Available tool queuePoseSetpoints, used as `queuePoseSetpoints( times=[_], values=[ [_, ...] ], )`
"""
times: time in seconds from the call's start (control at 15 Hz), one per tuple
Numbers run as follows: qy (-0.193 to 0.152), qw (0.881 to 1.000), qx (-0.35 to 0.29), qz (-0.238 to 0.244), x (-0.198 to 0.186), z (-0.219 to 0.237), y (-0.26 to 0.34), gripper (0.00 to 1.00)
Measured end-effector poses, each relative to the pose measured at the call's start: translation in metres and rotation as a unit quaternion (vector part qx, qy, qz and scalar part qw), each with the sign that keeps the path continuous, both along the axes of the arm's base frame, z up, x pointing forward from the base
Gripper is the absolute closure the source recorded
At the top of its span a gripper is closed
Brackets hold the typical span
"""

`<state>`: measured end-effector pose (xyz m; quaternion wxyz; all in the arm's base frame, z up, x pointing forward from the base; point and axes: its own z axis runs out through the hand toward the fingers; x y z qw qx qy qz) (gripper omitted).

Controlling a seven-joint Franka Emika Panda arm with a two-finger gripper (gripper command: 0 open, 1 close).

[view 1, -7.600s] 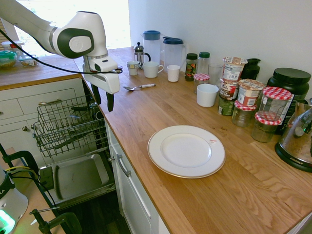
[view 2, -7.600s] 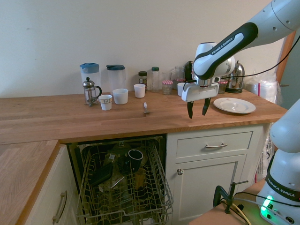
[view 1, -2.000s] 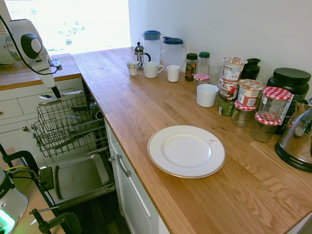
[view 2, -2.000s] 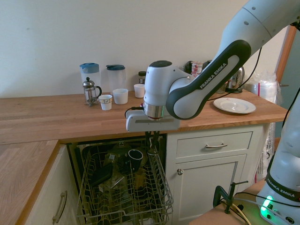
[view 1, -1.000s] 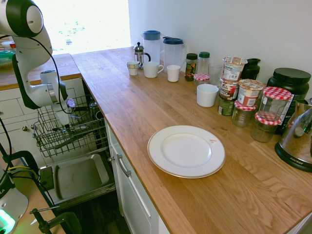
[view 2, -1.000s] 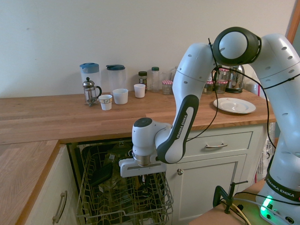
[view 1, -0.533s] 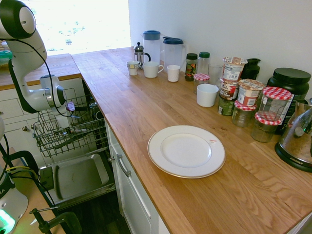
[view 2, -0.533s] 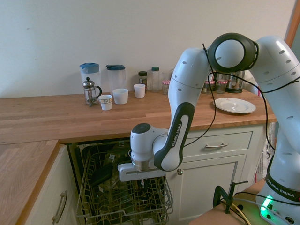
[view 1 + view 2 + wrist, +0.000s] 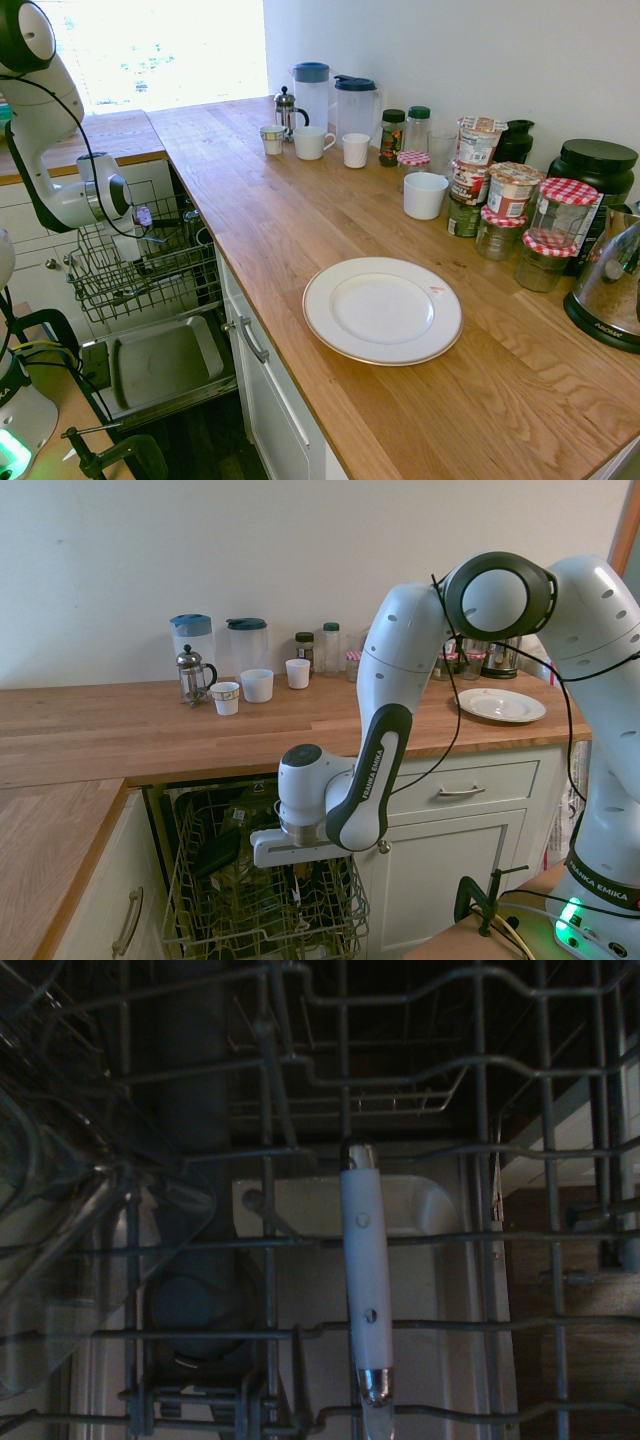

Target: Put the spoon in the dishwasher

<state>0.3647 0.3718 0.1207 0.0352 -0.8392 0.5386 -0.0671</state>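
The dishwasher (image 9: 200, 900) stands open under the counter, its wire rack (image 9: 150, 275) pulled out over the lowered door (image 9: 160, 365). My gripper (image 9: 300, 872) reaches down into the rack (image 9: 335, 905), and the dark wires hide its tip in both exterior views (image 9: 138, 243). The spoon (image 9: 365, 1280) shows in the wrist view as a slim piece with a pale grip and shiny metal ends. It lies along the rack wires, and its bowl is cut off at the picture's edge. A small pale sliver (image 9: 296, 891) shows just under my hand.
On the counter stand a white plate (image 9: 382, 310), jars (image 9: 500, 200), mugs (image 9: 310, 143), two jugs (image 9: 335, 100) and a French press (image 9: 192, 675). A clear plastic container (image 9: 70, 1260) lies in the rack. White drawers (image 9: 460, 790) flank the dishwasher.
My hand has moved across from above the counter and down into the rack. A pale sliver now shows under it.
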Motion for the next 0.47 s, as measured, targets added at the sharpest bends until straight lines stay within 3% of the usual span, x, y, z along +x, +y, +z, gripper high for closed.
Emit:
queuePoseSetpoints(
  times=[0.47],
  values=[
    [-0.062,0.998,-0.025,-0.015,-0.037,0.148,-0.013,0.0]
  ],
)
